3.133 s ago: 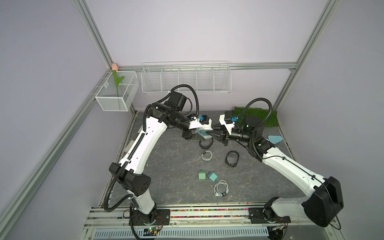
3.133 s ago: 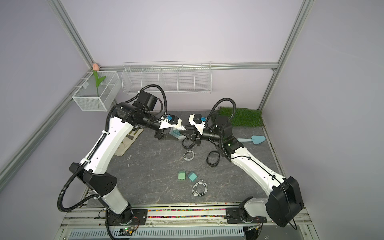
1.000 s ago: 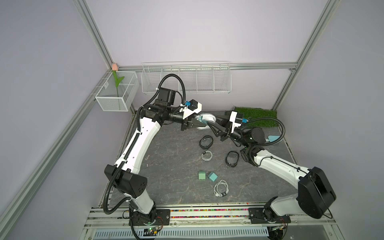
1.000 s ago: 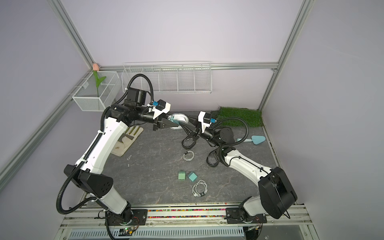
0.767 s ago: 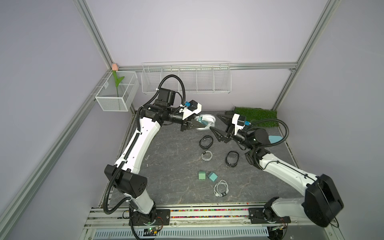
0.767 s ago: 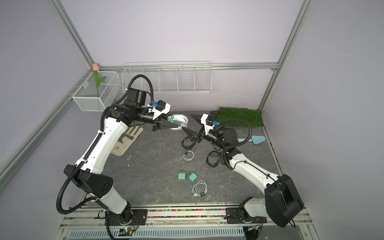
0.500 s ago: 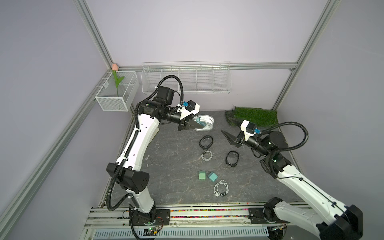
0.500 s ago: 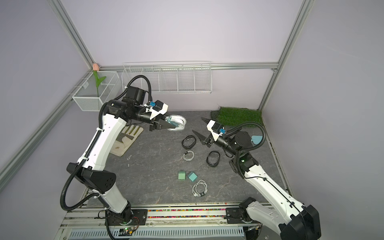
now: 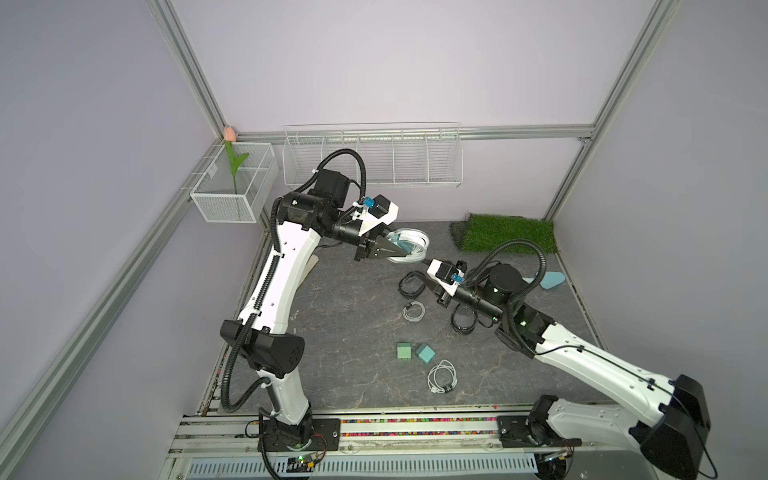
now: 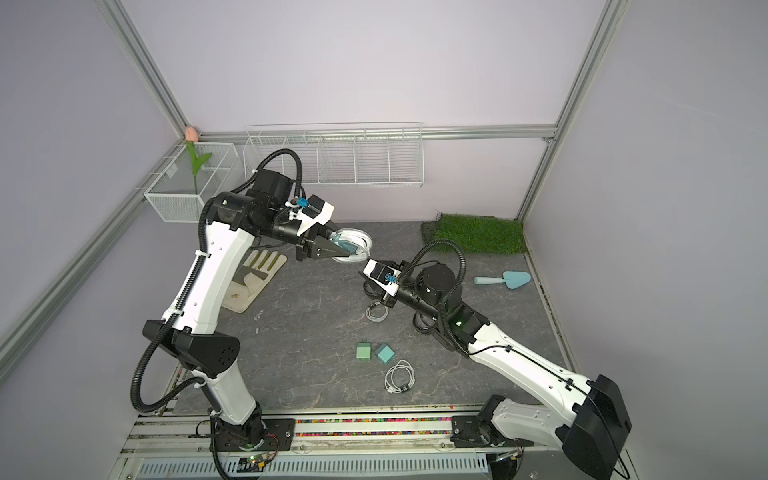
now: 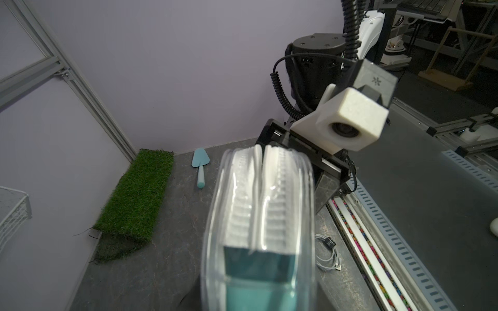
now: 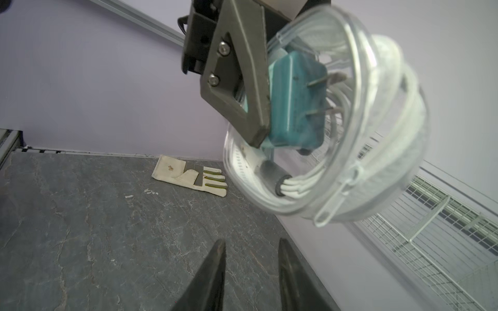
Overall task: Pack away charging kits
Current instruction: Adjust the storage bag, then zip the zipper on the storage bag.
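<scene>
My left gripper (image 9: 400, 249) is shut on a clear round case (image 9: 409, 246) with a white zip rim, held in the air over the back of the table. Inside it show a teal charger block (image 12: 295, 99) and a coiled white cable (image 12: 301, 185). My right gripper (image 12: 251, 242) stands open and empty just below and right of the case, pointing at it. Two teal charger blocks (image 9: 404, 351) (image 9: 425, 353) lie side by side at the front middle. One white cable coil (image 9: 442, 376) is beside them and another (image 9: 414, 311) lies farther back.
Two coiled black cables lie under the right arm. A grass mat (image 9: 509, 232) and a light-blue trowel (image 10: 505, 280) are at the back right, and a work glove (image 10: 253, 276) at the left. A wire basket (image 9: 372, 156) hangs on the back wall.
My right gripper came off the case, drew back to the right and its jaws narrowed. My left gripper kept hold of the case and lifted it a little.
</scene>
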Robot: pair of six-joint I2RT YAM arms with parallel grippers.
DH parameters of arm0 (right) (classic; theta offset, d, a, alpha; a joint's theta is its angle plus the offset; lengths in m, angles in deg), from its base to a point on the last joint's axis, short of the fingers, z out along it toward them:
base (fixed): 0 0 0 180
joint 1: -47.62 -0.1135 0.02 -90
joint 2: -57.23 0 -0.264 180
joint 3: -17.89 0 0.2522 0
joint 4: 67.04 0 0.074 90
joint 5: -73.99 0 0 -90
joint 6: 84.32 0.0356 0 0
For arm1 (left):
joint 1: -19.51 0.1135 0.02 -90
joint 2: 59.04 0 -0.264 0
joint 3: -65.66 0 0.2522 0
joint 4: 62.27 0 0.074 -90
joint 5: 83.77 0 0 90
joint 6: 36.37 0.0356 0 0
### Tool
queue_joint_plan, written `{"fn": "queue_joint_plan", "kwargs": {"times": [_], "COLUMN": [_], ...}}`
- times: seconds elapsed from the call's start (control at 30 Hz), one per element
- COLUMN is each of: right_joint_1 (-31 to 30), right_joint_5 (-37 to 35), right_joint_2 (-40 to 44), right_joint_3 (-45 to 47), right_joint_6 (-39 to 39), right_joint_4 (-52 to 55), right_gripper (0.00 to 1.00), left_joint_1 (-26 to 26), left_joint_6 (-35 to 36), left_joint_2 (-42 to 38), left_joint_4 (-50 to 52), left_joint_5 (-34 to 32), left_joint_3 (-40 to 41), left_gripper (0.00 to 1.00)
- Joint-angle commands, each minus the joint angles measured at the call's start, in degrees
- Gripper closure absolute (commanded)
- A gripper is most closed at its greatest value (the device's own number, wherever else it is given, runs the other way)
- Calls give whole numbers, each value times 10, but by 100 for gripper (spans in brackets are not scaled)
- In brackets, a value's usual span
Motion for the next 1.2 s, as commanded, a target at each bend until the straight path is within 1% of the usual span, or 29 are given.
{"fn": "queue_joint_plan", "kwargs": {"times": [0.0,0.07,0.2,0.4,0.57,0.97,1.17], "right_joint_1": [-15,-23,-27,-29,-30,-36,-41], "right_joint_5": [-89,-122,-167,-166,-174,-189,-204], "right_joint_2": [-8,-14,-17,-25,-25,-35,-46], "right_joint_3": [-13,-10,-1,-6,-6,-16,-24], "right_joint_6": [-27,-39,-55,-62,-67,-76,-93], "right_joint_4": [-81,-100,-133,-143,-154,-172,-178], "right_gripper": [63,63,64,65,69,72,78], "left_joint_1": [1,1,1,1,1,1,1], "left_joint_6": [-118,-154,-162,-166,-167,-167,-157], "left_joint_2": [-44,-67,-83,-70,-69,-60,-48], "left_joint_4": [-131,-183,-200,-185,-183,-169,-142], "left_joint_5": [-7,-20,-24,-28,-46,-68,-70], "left_joint_3": [53,91,113,93,93,86,67], "left_gripper": [100,100,100,100,100,100,100]}}
